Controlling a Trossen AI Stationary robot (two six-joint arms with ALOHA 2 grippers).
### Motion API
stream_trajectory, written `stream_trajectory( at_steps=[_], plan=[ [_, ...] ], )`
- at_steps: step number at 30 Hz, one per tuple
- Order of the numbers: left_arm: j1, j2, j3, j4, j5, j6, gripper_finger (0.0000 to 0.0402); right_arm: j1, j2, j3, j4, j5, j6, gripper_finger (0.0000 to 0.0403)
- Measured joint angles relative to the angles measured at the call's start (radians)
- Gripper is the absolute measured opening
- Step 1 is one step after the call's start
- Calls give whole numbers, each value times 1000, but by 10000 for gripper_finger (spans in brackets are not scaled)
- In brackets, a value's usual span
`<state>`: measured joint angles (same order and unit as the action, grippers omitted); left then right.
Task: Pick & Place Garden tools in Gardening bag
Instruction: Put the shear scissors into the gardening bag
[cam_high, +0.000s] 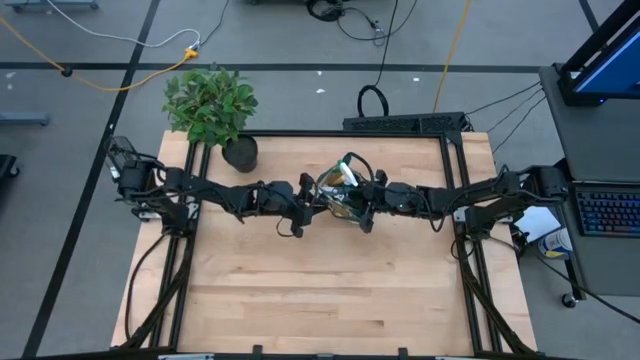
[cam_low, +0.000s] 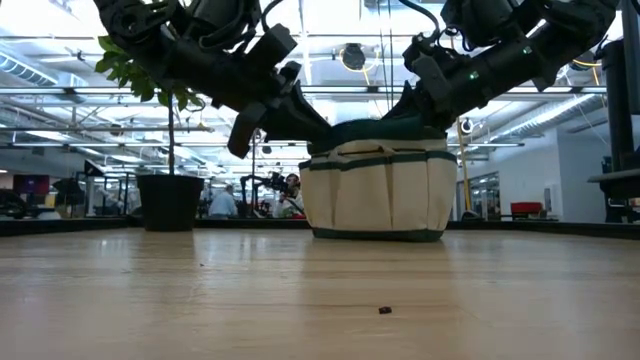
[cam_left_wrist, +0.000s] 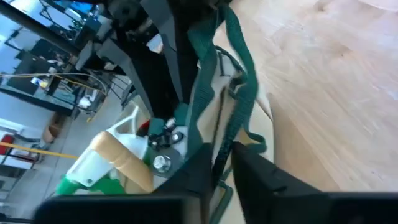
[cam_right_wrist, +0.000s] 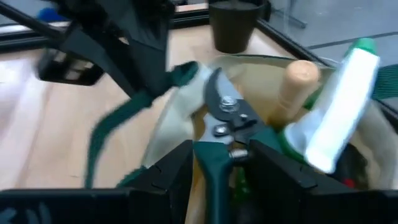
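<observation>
1. Jaws first, from our left: the left gripper (cam_high: 312, 201) sits at the left rim of the gardening bag (cam_low: 377, 192), fingers nearly together around the bag's dark green strap (cam_left_wrist: 239, 106); we cannot tell whether they truly pinch it.
2. We see the potted plant (cam_high: 212, 105) in its black pot (cam_high: 240, 153) standing behind the left arm, apart from the bag, on the wooden table (cam_high: 320, 290).
3. We find the bag at mid-table toward the back, upright between both arms, with its cream wall and green trim plain in the low view.
4. Inside the bag we see tools standing up: pruning shears (cam_right_wrist: 225, 118) with green handles, a wooden handle (cam_right_wrist: 297, 79), and a green-white item (cam_right_wrist: 339, 106).
5. On our right, the right gripper (cam_high: 357, 203) reaches into the bag from the right rim, and its fingers (cam_right_wrist: 171, 171) stand apart on either side of one green handle of the shears; we cannot tell whether they press on it.
</observation>
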<state>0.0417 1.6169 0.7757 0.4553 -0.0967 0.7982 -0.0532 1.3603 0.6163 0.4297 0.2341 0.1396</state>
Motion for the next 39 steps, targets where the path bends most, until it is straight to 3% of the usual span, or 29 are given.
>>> stream_trajectory(
  at_steps=[4, 8, 15, 20, 26, 31, 37, 39],
  plan=[
    [-7, 0, 0, 9, 0, 3, 12, 0, -1, 2, -56, 84, 4, 146],
    [-40, -23, 0, 48, -9, 16, 17, -2, -2, 3, -111, 98, 14, 146],
    [-91, -108, 0, 71, -17, 54, 10, -5, -3, 3, -120, -66, 15, 146],
    [-104, -147, -1, 66, -138, 73, 10, -9, -3, 3, -132, -137, 73, 146],
    [-105, -163, -1, 63, -188, 67, 13, -6, -20, -1, -73, -213, 38, 146],
    [-118, -164, -1, 2, -266, 48, 5, -4, -100, -2, -53, -182, -48, 146],
    [-160, -164, 0, -96, -351, -33, 17, -4, -191, -1, -147, -148, -52, 146],
    [-180, -164, 0, -118, -354, -46, 14, -4, -205, -1, -158, -90, -49, 146]
  ],
)
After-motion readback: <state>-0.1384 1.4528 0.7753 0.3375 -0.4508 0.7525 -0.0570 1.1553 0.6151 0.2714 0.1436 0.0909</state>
